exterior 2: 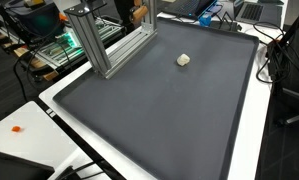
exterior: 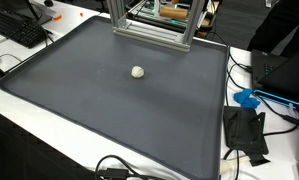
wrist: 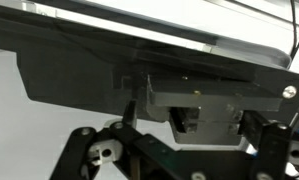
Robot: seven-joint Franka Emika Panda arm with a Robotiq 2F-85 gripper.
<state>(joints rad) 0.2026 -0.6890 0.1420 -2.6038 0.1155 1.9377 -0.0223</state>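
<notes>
Gripper (wrist: 187, 122): visible in the wrist view only, entering from the bottom edge. Its two fingers (wrist: 130, 112) stand apart with nothing between them, so it is released. It faces a dark, box-like structure (wrist: 99, 75) close ahead. Small white lump (exterior: 138, 71) (exterior 2: 184, 60): lies alone on the grey mat (exterior: 79, 110) (exterior 2: 159, 120), toward the mat's far side and near the aluminium frame (exterior: 154, 28) (exterior 2: 101, 45) in both exterior views. Neither exterior view shows the arm.
</notes>
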